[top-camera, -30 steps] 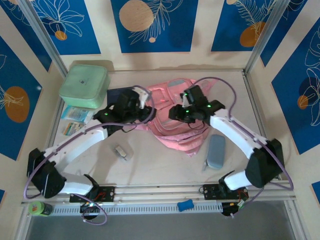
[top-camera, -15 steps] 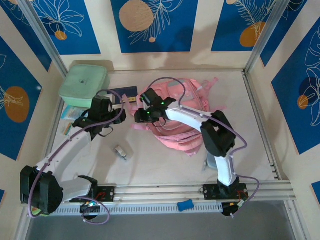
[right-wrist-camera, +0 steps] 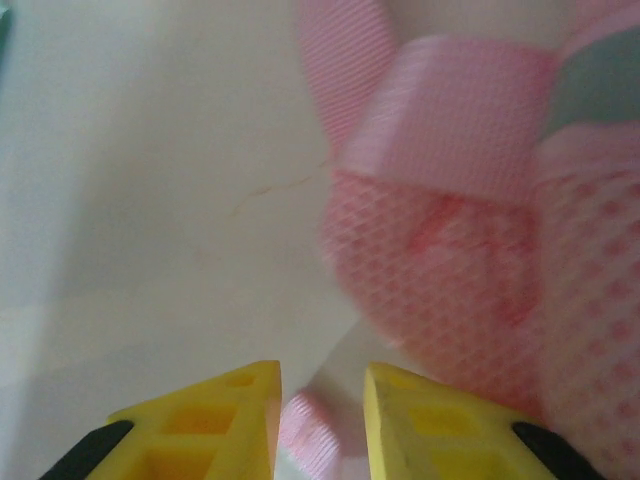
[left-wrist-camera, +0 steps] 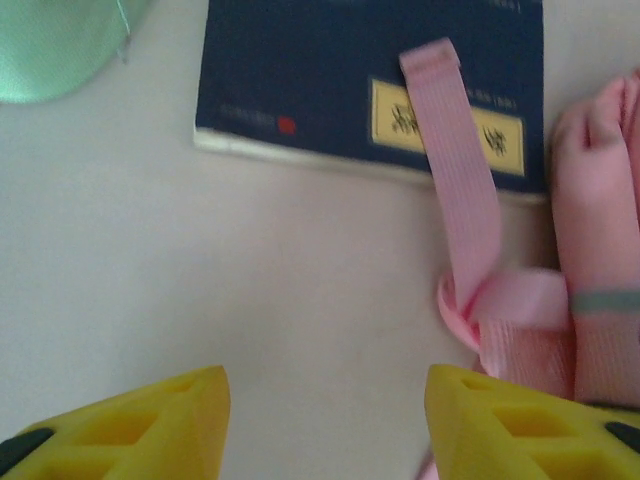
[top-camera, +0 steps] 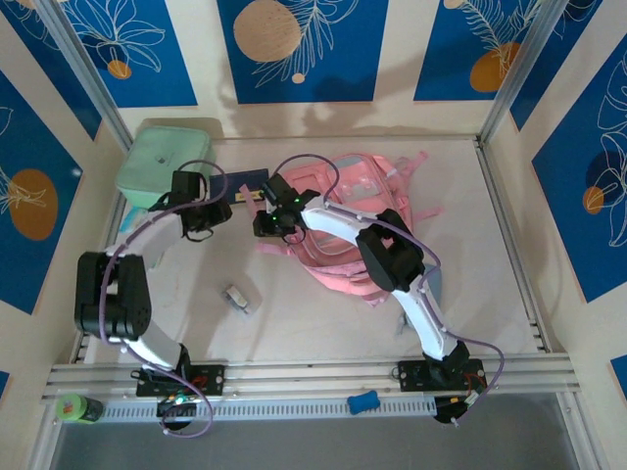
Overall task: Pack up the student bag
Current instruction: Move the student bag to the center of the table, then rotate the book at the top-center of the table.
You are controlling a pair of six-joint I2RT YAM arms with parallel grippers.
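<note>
Position: the bag (top-camera: 358, 186) lies flat at mid-desk, towards the far side. A dark blue book (left-wrist-camera: 330, 70) lies just left of it, and a mint box (top-camera: 165, 162) sits further left. One pink strap (left-wrist-camera: 465, 190) of the bag trails across the right part of the book's cover.

Jaws: the left gripper (left-wrist-camera: 322, 385) stands wide with nothing between its jaws. It hangs over bare desk (left-wrist-camera: 250, 280), near side of the book. The right gripper (right-wrist-camera: 320, 385) is at the bag's left edge, jaws narrow, with a scrap of pink webbing in the gap. Whether they clamp it cannot be told.

Risks, in my judgement:
- The strap rests on the book. If the book is lifted or slid, the strap may drag with it, or the book may catch and twist.
- The book lies flat on the desk. Jaws coming down on it could scrape the desk or push the book away rather than take it.
- Webbing is thin and soft. A narrow hold on it could slip, and a pull may shift the whole bag instead of opening it.
- Both grippers work close together at the bag's left edge, so contact between the arms or a snagged cable is possible.

Writing: the book carries a yellow label (left-wrist-camera: 395, 115) with dark characters, too blurred to read. A small red mark sits near its near-left corner. No other brand or legible text is noted.
</note>
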